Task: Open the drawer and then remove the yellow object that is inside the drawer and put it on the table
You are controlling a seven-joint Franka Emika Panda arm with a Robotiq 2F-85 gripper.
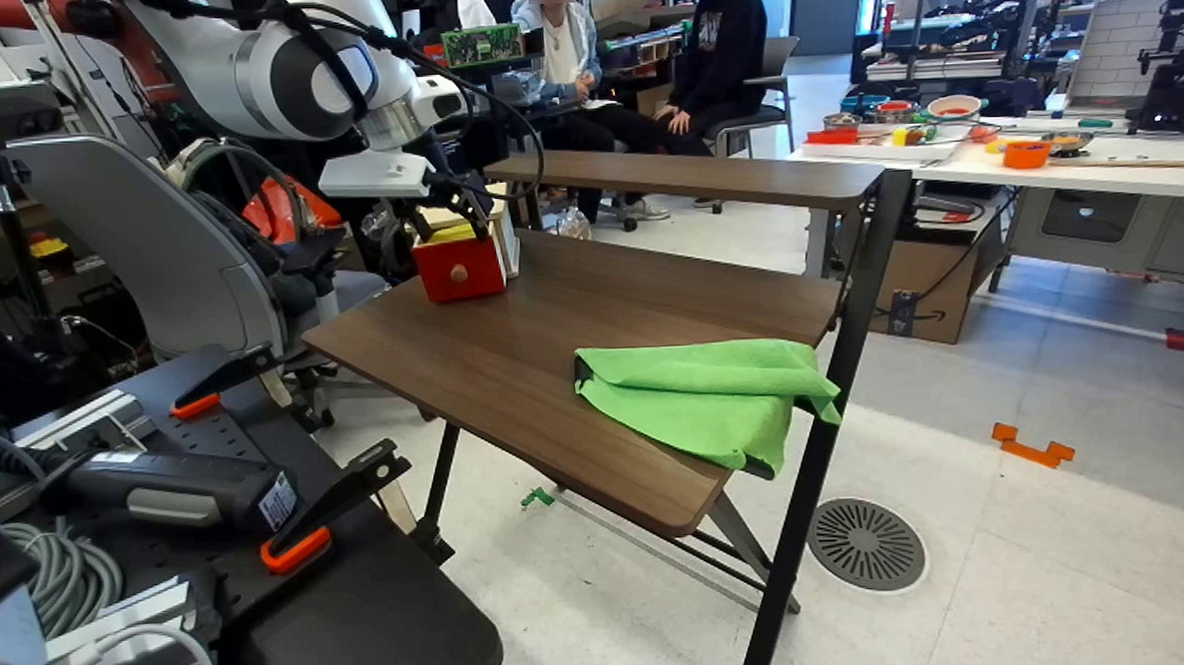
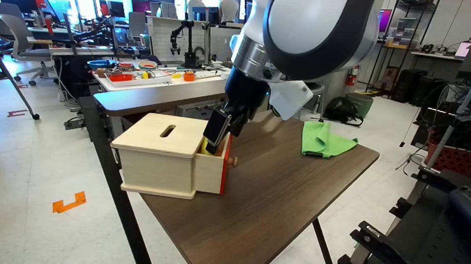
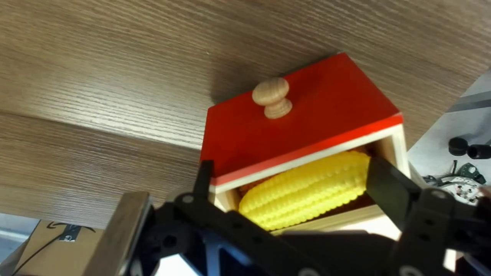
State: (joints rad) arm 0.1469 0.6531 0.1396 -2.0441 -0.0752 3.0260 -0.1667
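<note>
The drawer (image 3: pixel 303 119) has a red front with a round wooden knob and is pulled partly out of its pale wooden box (image 2: pixel 156 166). The drawer also shows in both exterior views (image 1: pixel 461 268) (image 2: pixel 209 173). The yellow object (image 3: pixel 307 188), shaped like a corn cob, lies inside the drawer. My gripper (image 3: pixel 290 168) is open over the drawer. In the wrist view its right finger reaches into the drawer by the cob's right end. Its left finger is at the drawer's left wall, seemingly outside it. The box stands on the dark brown table (image 1: pixel 551 314).
A green cloth (image 1: pixel 705 393) lies at the table's far end from the box, partly over the edge. A raised shelf (image 1: pixel 685 174) runs along one side of the table. A black cart (image 1: pixel 343 583) with clamps and a tool stands beside the table. An office chair (image 1: pixel 168 231) is near the arm.
</note>
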